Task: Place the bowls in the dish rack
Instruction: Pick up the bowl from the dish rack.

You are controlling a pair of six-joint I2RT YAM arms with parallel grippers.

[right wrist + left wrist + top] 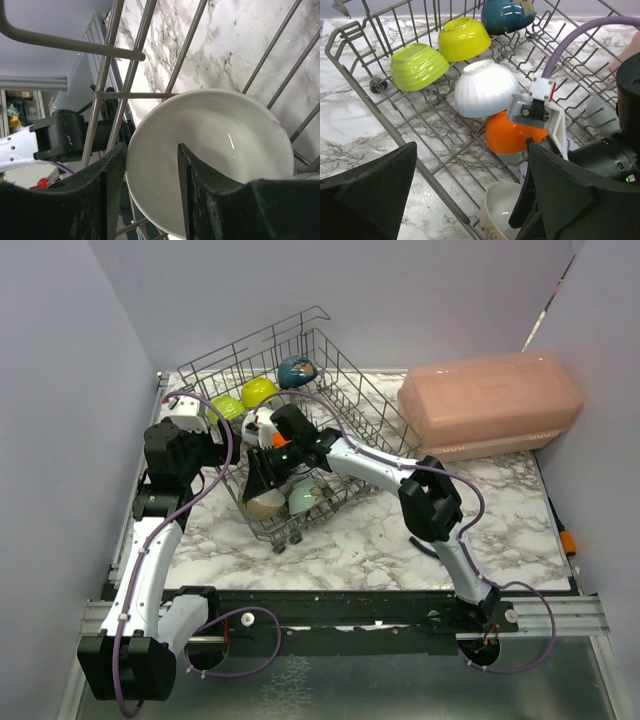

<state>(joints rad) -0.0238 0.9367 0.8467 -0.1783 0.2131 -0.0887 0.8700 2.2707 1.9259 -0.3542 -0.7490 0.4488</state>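
The dish rack (pixel 345 375) holds two lime bowls (pixel 418 66), a white bowl (pixel 485 87), an orange bowl (pixel 507 135) and a dark blue bowl (pixel 505 15). My right jaws sit part-open astride the rim of the beige bowl (pixel 215 145) inside it; my left jaws gape wide, empty.

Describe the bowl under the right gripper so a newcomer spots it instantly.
Find the wire dish rack. At its near corner the right gripper straddles the rim of the beige bowl. Beside it stands a teal bowl; no other bowl in view is beige.
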